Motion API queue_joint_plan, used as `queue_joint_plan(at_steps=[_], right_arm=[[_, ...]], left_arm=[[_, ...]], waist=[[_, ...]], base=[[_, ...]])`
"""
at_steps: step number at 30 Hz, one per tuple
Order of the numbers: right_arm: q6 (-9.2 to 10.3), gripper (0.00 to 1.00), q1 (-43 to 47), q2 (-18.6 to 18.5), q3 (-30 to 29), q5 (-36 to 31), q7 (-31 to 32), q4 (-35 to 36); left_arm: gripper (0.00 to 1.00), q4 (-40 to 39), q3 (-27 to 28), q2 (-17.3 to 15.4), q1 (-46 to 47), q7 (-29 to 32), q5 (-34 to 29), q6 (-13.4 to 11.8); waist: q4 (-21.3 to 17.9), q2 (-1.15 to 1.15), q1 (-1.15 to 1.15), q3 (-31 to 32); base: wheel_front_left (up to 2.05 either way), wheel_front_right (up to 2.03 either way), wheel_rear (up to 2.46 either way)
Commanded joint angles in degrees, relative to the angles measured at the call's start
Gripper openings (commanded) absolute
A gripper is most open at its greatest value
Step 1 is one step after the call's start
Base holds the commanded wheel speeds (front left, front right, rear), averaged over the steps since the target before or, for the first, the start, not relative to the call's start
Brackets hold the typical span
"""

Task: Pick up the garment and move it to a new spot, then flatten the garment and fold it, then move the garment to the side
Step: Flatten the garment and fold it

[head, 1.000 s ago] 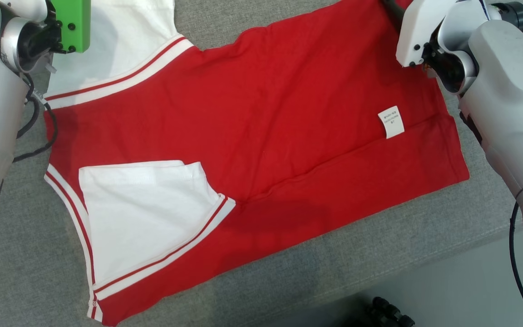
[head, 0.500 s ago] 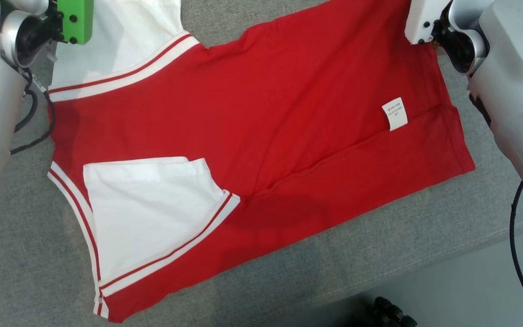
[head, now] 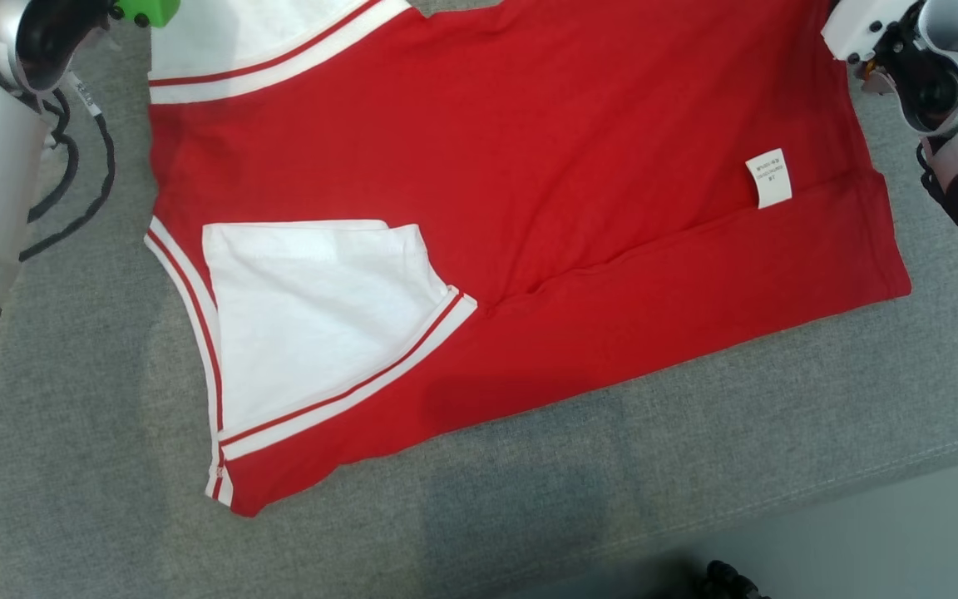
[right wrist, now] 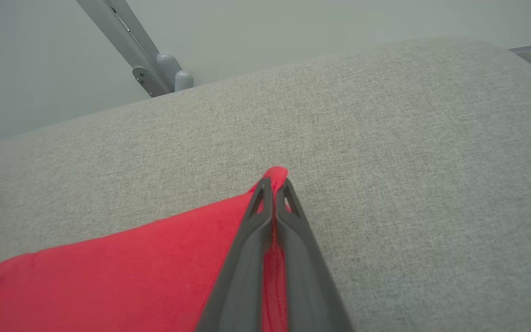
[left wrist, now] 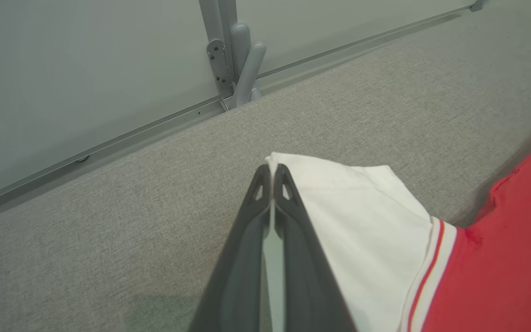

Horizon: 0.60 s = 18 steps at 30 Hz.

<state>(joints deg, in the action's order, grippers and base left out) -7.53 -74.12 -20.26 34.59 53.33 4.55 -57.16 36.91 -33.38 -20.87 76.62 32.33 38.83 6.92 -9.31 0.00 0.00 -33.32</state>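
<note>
Pinches the far sleeve [left wrist: 362,207] tip in the left claw [left wrist: 272,173] at 11 o'clock, clamps a red corner in the right claw [right wrist: 274,184] at 1 (both pressed tight). Holds the shirt [head: 529,166] spread on grey padding [head: 529,516], near sleeve [head: 321,316] folded at 8 o'clock.

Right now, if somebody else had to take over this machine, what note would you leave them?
Grippers: the left gripper is shut on the corner of the far white sleeve. The right gripper is shut on a far red corner of the garment.
Things: the garment lies spread on the grey pad, with the near sleeve turned in over the red body and the label facing up.
Done: laid out and mostly flattened, by the look of it.
Left: fold it, then move it to the side.
</note>
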Motion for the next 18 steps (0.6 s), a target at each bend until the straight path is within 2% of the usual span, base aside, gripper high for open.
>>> queue_joint_plan(at_steps=[1,10,13,14,18], right_arm=[[0.08,0.00,1.43,-0.98,0.15,1.04,-0.62,0.91],[0.08,0.00,10.30,-8.37,1.45,7.46,-5.54,9.51],[0.08,0.00,13.44,-10.17,2.16,9.18,-7.60,12.15],[0.08,0.00,15.31,-11.54,2.91,9.99,-8.92,14.02],[0.08,0.00,19.07,-13.88,4.78,11.52,-11.48,17.69]], left_arm=[[0.00,-0.78,0.17,-0.49,-1.49,-0.83,0.54,0.11],[0.00,-14.95,2.59,-5.74,-12.06,-5.21,6.66,0.40],[0.00,-20.91,4.23,-7.65,-17.34,-5.99,8.36,-1.16],[0.00,-25.18,5.27,-8.69,-21.23,-6.18,9.84,-2.67],[0.00,-33.80,6.65,-10.91,-29.09,-6.78,11.19,-5.69]], waist=[[0.76,0.00,0.00,0.89],[3.08,0.00,0.00,5.00],[3.76,0.00,0.00,6.42],[4.16,0.00,0.00,7.28],[4.91,0.00,0.00,8.69]], base=[[0.00,0.00,0.00],[0.00,0.00,0.00],[0.00,0.00,0.00],[0.00,0.00,0.00],[0.00,0.00,0.00]])
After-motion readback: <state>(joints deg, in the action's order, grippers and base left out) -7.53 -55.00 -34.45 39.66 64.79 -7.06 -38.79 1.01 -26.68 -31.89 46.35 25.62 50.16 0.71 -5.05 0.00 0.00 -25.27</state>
